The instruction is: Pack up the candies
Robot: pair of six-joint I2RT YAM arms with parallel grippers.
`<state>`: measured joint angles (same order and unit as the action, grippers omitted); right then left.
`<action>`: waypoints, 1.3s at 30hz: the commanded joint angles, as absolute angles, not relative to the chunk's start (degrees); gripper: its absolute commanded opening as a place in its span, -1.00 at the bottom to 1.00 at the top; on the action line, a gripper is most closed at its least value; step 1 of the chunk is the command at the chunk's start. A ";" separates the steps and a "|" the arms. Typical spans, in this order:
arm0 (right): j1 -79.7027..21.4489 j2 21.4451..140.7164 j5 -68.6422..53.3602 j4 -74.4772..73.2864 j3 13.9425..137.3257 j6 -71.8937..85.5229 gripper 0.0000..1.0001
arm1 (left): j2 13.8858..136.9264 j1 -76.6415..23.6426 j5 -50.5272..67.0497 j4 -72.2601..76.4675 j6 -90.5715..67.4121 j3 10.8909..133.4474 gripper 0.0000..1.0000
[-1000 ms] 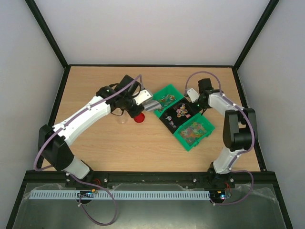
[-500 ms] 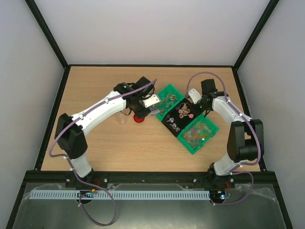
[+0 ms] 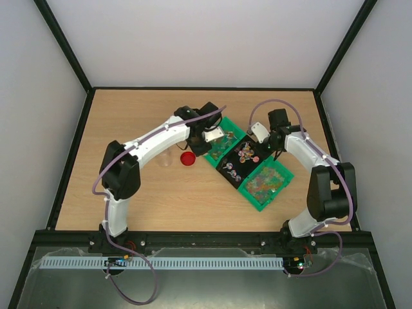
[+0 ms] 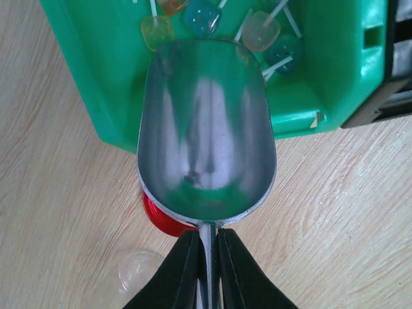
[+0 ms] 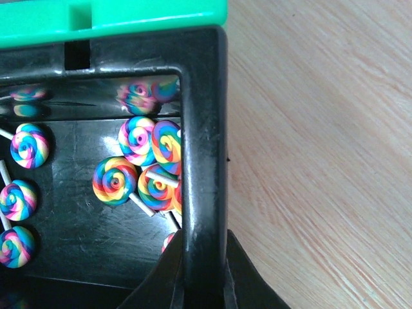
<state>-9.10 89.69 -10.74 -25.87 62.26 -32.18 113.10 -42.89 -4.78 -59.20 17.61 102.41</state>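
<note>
The candies [image 3: 266,179], tiny multicoloured sweets, fill the nearest green bin [image 3: 280,185] at the right. My left gripper [image 4: 206,235] is shut on the thin handle of a silver metal scoop [image 4: 206,129]. The scoop's bowl is empty and hangs over the near edge of the far green bin [image 4: 96,77], which holds cube lollipops [image 4: 199,16]. In the top view this gripper [image 3: 207,136] is at that bin's left corner. My right gripper [image 5: 203,243] is shut on the wall of the black middle bin [image 5: 203,129], which holds swirl lollipops [image 5: 138,138].
A red round lid [image 3: 187,159] lies on the wooden table left of the bins, with a small clear cup [image 3: 166,159] beside it. In the left wrist view the lid [image 4: 161,219] shows under the scoop's rear edge. The three bins sit in a diagonal row.
The left arm has swung right and away from the bases, carrying the scoop a little farther over the far green bin's edge. The right gripper keeps its hold on the black bin.
</note>
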 commanded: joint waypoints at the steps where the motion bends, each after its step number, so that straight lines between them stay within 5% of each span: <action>1: -9.99 86.56 -15.61 -26.35 62.04 -31.36 -0.97 | 116.94 -43.50 -6.57 -64.57 17.82 105.76 -0.95; 11: -10.40 87.28 -18.52 -25.14 61.01 -31.54 -0.97 | 124.67 -43.68 -3.29 -63.21 17.43 110.56 -0.95; 39: -8.10 92.61 -17.48 -23.28 61.45 -31.64 -0.97 | 115.81 -43.32 11.31 -13.10 11.92 78.60 -0.95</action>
